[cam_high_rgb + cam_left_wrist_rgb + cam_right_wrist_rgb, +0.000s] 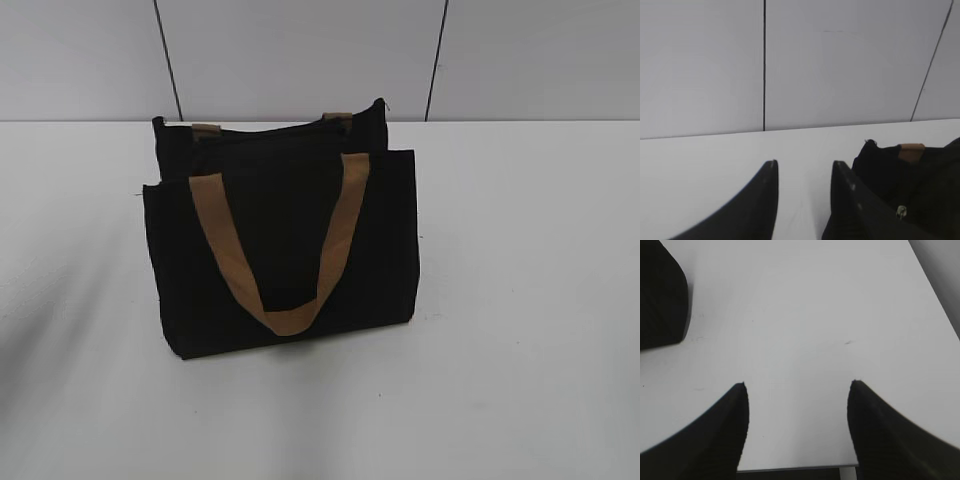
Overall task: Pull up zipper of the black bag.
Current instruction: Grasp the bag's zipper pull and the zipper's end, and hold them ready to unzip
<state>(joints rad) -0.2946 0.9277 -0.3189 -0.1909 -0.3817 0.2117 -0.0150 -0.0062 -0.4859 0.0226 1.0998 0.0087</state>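
The black bag [285, 240] stands upright in the middle of the white table, its front tan strap handle [285, 320] hanging down over the front pocket panel. In the left wrist view the bag's upper end [920, 180] shows at the right, with a small silver zipper slider [900, 212] on it, just right of my left gripper [805, 167], which is open and empty over the table. My right gripper [797, 385] is open and empty over bare table; a corner of the bag [662, 295] lies at its upper left. Neither gripper shows in the exterior view.
The white table [520, 300] spreads around the bag. A grey panelled wall [300, 50] with dark seams stands behind it. The table's edge [800, 467] shows below my right gripper.
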